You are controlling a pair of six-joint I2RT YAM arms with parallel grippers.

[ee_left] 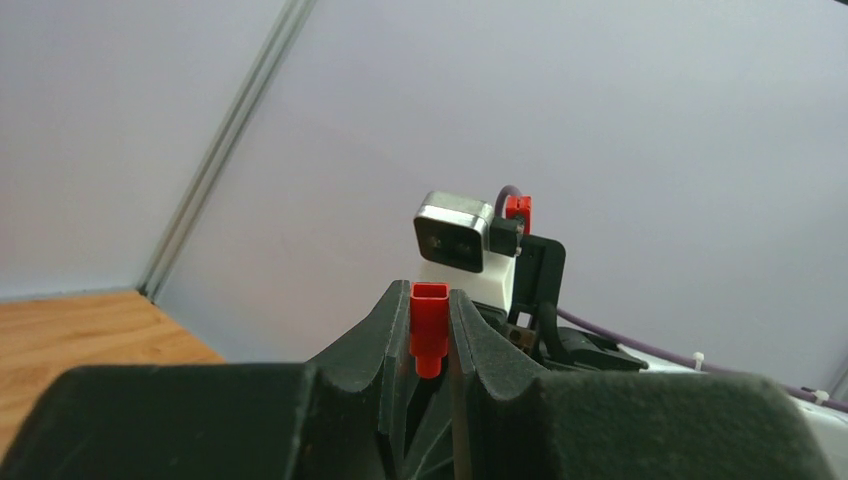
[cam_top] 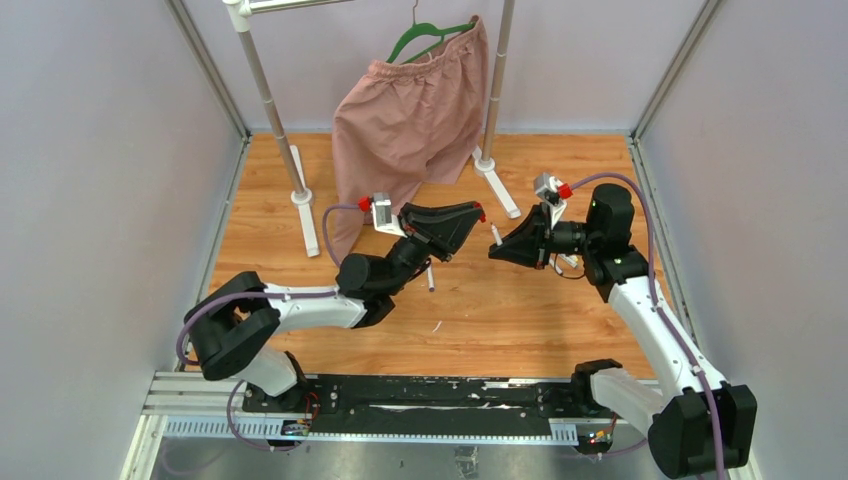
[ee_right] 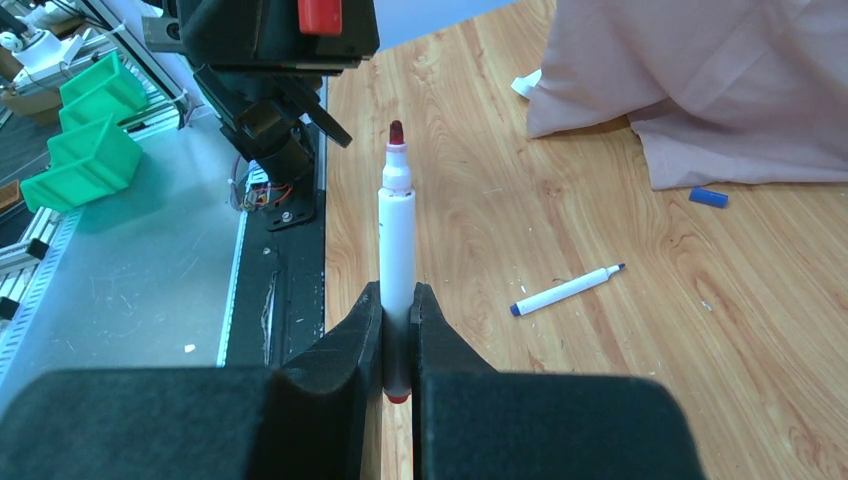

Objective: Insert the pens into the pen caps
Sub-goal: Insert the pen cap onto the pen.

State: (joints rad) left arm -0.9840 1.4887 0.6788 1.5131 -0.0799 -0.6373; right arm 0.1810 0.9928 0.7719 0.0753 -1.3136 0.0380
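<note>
My left gripper [ee_left: 430, 297] is shut on a small red pen cap [ee_left: 429, 325], whose open end points away from the wrist camera. From above, this gripper [cam_top: 479, 214] hovers mid-table with the red cap [cam_top: 481, 210] at its tips. My right gripper [ee_right: 398, 302] is shut on a white pen with a red tip [ee_right: 397, 235], and the tip points toward the left gripper. Seen from above, the right gripper [cam_top: 494, 250] faces the left one, with a small gap between the pen [cam_top: 495, 235] and the cap. A blue-tipped white pen [ee_right: 565, 290] and a blue cap [ee_right: 708, 197] lie on the wood.
Pink shorts [cam_top: 410, 120] hang from a green hanger on a white rack [cam_top: 268, 100] at the back, the hem touching the table. Another pen [cam_top: 431, 278] lies under the right arm. Green bins [ee_right: 85, 130] stand beyond the table's near edge. Grey walls enclose three sides.
</note>
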